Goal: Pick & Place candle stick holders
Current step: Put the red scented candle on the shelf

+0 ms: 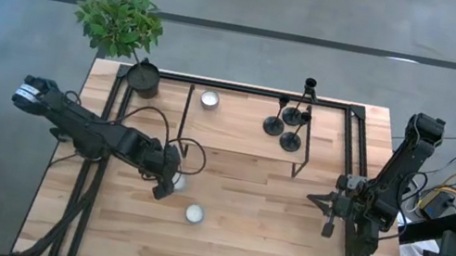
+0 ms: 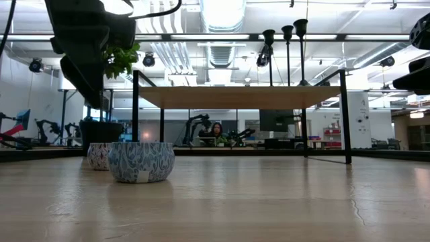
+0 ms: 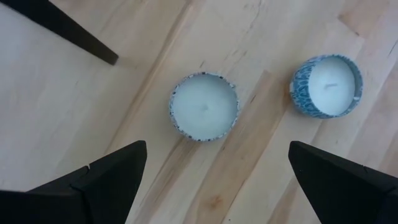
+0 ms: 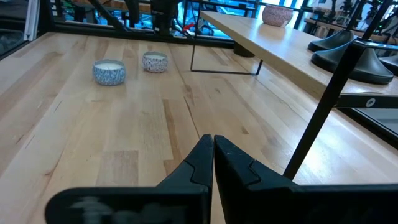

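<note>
High view straight down over pale wooden table [image 1: 219,230], low view level along its surface, left wrist view close above two white candles in patterned tins [image 3: 204,106], probably shared with right wrist view.

Two candles sit on the worktop [image 1: 263,247]: one [image 3: 204,107] just ahead of the left fingers [image 3: 112,180], between them, the other [image 3: 327,85] beyond one fingertip. Three candlesticks [image 1: 290,120] stand on the shelf [image 1: 238,125], well apart from the right fingers [image 4: 202,165].
</note>
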